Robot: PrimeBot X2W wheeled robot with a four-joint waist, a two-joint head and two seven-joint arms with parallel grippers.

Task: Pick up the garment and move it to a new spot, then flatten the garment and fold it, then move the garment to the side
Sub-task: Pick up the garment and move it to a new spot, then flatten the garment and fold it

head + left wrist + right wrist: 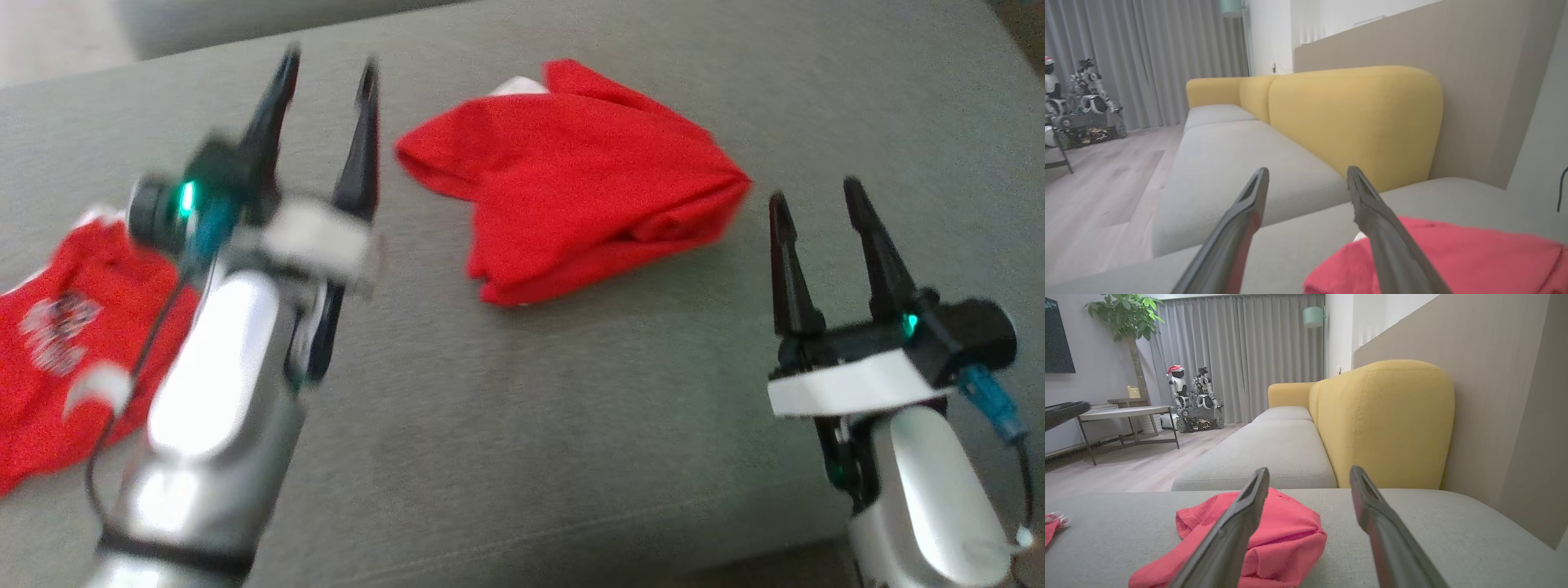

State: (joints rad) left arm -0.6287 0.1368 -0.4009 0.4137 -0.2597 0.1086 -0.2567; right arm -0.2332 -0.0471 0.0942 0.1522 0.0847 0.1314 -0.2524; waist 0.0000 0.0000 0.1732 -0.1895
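A crumpled red garment (571, 180) lies bunched on the grey cushion (522, 425), a bit of white showing at its far edge. The same garment (1274, 543) lies ahead and left of my right gripper (1309, 473), which stands open and empty. In the head view that right gripper (816, 196) is just right of the heap, not touching it. My left gripper (331, 69) is raised and blurred, open, left of the garment with nothing held. In the left wrist view the left gripper (1307, 173) has the garment (1457, 257) below and to its right.
A second red garment (57, 359) with white print lies flat at the cushion's left edge, partly under my left forearm. A yellow sofa back (1388, 420) rises beyond the cushion. A low table (1122, 414) and small robot figures (1192, 400) stand on the wooden floor.
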